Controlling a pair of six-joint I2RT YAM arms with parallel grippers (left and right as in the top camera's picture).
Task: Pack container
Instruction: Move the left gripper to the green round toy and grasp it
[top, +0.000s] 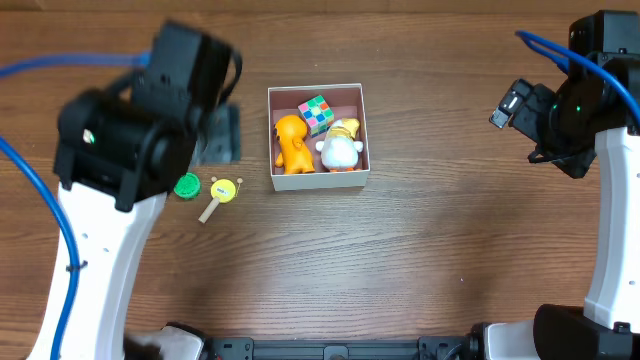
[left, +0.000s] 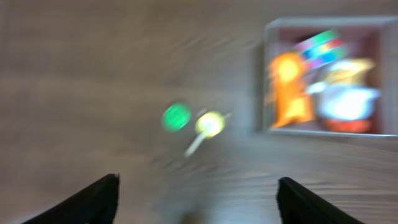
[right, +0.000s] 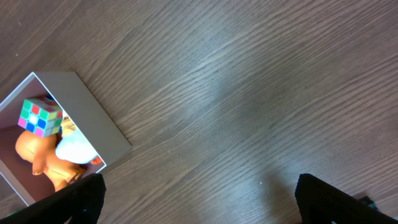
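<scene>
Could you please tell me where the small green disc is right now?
In the overhead view the green disc lies on the table left of the container, with the yellow stick toy right beside it in between.

Overhead cam: fixed, looks straight down on whole table (top: 420, 280), box (top: 271, 140) upper mid. L wrist cam: high, facing down, blurred, box upper rt. R wrist cam: high, box cut off lower left. All 3 share box.
</scene>
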